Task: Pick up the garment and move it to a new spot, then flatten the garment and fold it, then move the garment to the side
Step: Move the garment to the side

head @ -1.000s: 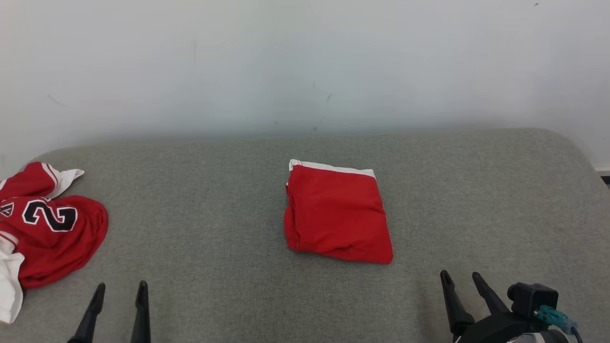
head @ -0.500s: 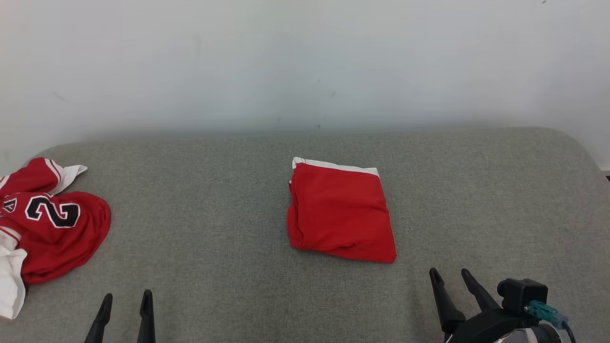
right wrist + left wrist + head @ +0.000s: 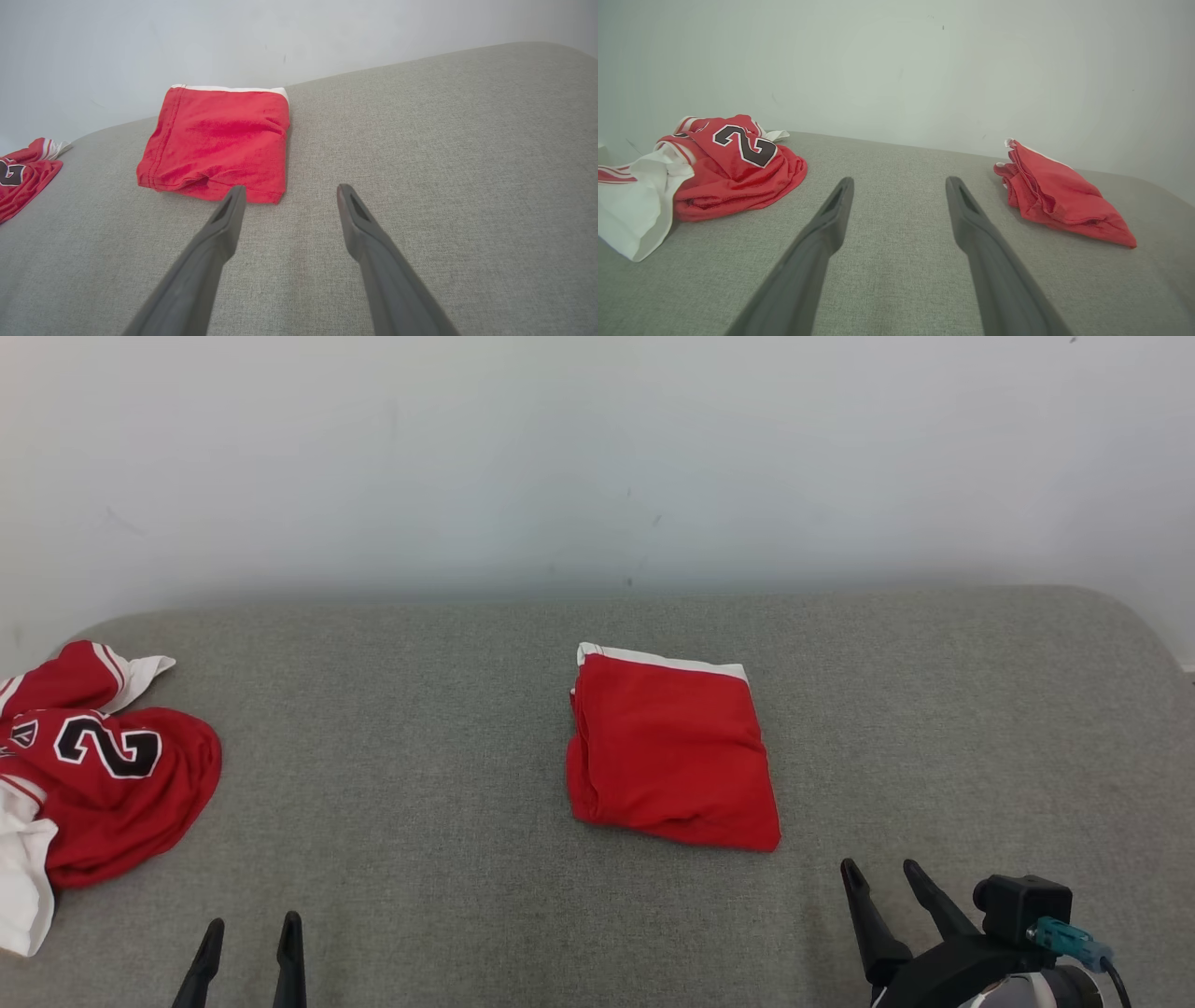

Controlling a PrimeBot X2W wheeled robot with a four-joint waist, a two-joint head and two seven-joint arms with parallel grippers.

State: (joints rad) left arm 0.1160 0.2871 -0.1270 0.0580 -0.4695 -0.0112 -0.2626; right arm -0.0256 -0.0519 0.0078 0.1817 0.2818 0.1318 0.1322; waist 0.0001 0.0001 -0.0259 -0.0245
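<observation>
Left gripper (image 3: 252, 922) and right gripper (image 3: 879, 866), jaws spread and empty, have eased a little back and a little left, respectively, at the near edge of the grey cushion (image 3: 420, 756), leaving the folded red garment (image 3: 667, 751) lying free at its centre, seemingly ready for moving aside.

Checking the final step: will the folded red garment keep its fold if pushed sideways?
Probably floppy: the folded red garment shows loose, wrinkled layers along one edge, so a push there would likely bunch it. The grey surface looks coarsely woven, so it may drag rather than slide.
</observation>
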